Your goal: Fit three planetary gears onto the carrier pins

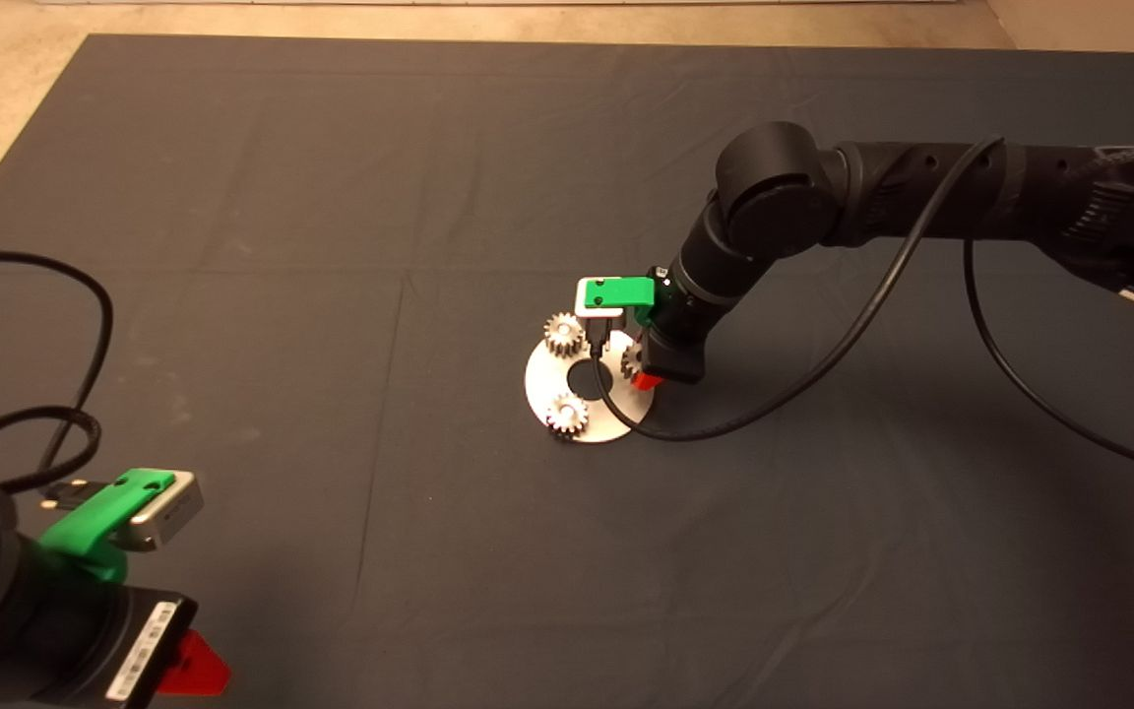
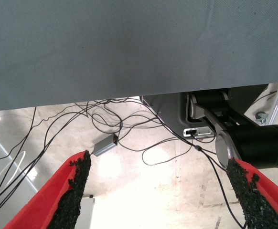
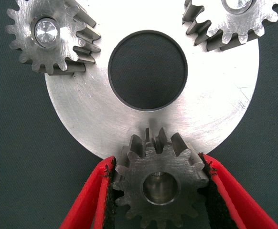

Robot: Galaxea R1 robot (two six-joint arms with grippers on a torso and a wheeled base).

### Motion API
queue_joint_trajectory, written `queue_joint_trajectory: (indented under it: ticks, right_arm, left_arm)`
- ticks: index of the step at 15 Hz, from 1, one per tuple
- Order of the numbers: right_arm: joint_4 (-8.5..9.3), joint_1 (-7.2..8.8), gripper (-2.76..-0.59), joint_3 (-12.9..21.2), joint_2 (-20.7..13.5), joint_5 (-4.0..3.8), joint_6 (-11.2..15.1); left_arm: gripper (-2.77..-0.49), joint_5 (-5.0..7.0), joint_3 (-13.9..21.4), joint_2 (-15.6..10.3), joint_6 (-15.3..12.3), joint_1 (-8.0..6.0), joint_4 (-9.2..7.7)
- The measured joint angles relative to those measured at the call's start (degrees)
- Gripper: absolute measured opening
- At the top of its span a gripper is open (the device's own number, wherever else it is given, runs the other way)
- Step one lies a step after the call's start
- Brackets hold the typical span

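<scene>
We are seeing the right gripper (image 3: 158, 191) clamping the third gear (image 3: 157, 183) over its pin (image 3: 157, 183) on the disc (image 3: 81, 109); the left gripper (image 2: 160, 191) is idling partly open, empty.

Warm, dim light overhead; cooler and sharper at the wrists

From above, the dark grey cloth mat (image 1: 350, 246) looks yellowish and evenly lit, with a soft shadow beneath the black right arm (image 1: 921, 197). The flat round shiny metal disc (image 3: 215, 119) shows pale glare in the right wrist view, and the teeth there are crisp. In the left wrist view the concrete floor (image 2: 167, 181) is washed out, perhaps by a reflected lamp.
</scene>
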Motion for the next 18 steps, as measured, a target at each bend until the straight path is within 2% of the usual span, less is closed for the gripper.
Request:
queue_joint_trajectory:
  ticks: [6, 8, 18]
  right_arm:
    - [0.06, 0.0, -2.3, -0.3, -0.2, 0.28, 0.0]
    - [0.17, -0.01, -2.3, -0.53, -0.44, 0.88, 0.0]
    - [0.35, 0.05, -2.3, -0.86, -0.46, 1.21, 0.22]
  left_arm:
    - [-1.24, 0.0, 0.0, 0.02, 0.0, -0.01, -0.02]
    - [-1.24, 0.0, 0.0, 0.0, 0.0, -0.01, -0.02]
    - [-1.24, 0.0, 0.0, 0.0, 0.0, 0.0, -0.02]
